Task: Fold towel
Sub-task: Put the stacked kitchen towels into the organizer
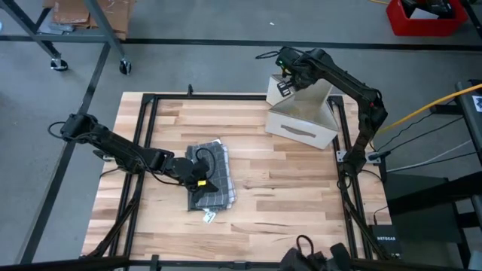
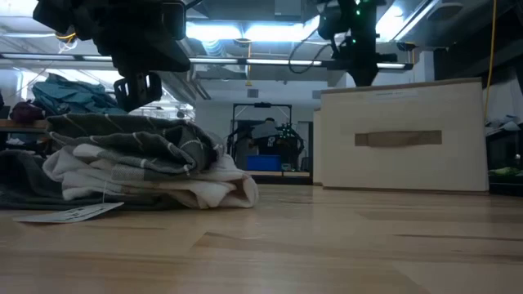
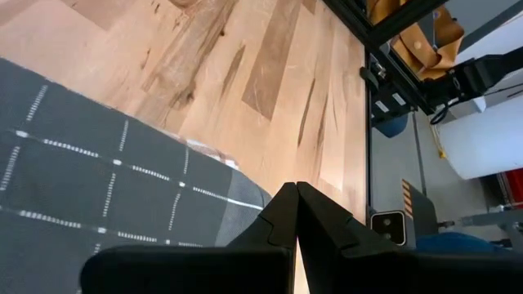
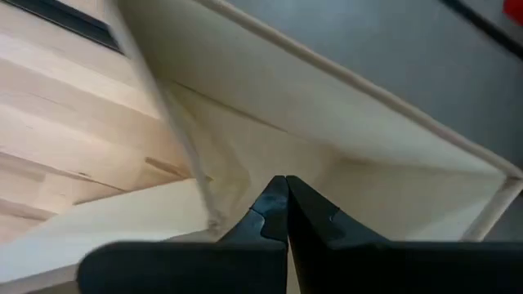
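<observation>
Left gripper [image 1: 197, 178] sits over the towel [image 1: 209, 183], fingers [image 3: 282, 216] pressed together w/ nothing between them; no cloth pinched per left wrist view, which shows the dark checked surface beneath and beside the closed tips. Low view puts this gripper [image 2: 137, 88] well above the top layer of the towel [image 2: 139, 159], not touching.

Right gripper [image 1: 284, 75] is well apart from the towel, held over the white box [image 1: 303, 117], tips together [image 4: 278, 204], empty, pointing into the box interior [image 4: 343, 131]. In motion.

Task status: towel is already a compact, multi-layer bundle on the tabletop [image 1: 301, 196]. Low view shows approx. several stacked layers, dark side up, pale underside showing at the edges. Judgement: folding largely done. Remaining issues: bundle is lumpy, edges not flush, one pale corner spills out on the side toward the box. A tag [image 1: 210, 217] lies on the tabletop just beside the towel, on its side away from the box. Likely left: flatten/press or tidy, then retract.

Position: towel lies near tabletop centre, well apart from the box, directly under the left gripper, on the left arm's side of the box.
</observation>
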